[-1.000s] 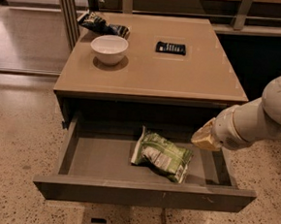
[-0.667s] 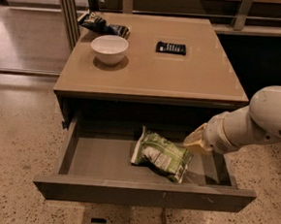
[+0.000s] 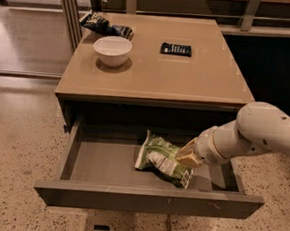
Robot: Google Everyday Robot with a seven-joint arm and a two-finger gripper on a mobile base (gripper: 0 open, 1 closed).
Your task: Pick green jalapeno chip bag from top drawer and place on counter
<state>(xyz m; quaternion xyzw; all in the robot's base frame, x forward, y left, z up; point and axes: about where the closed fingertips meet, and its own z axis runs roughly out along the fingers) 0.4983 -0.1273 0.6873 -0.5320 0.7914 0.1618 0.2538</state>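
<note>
Hanging in top drawer (image 3: 101, 160) | tool (image 3: 187, 155) beside green jalapeno chip bag (image 3: 161, 159) | grip unclear

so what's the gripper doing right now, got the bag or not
Gripper: down in the top drawer, at the right edge of the green jalapeno chip bag; open, closed or holding cannot be told.

Speckled terrazzo floor (image 3: 12, 142) (pale, glossy); metal posts (image 3: 68, 11), rear left

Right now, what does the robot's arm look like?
The arm is smooth and white, made of fat rounded tube pieces. Its tool is a small tan tip, over the open top drawer by the green jalapeno chip bag. No cables show.
</note>
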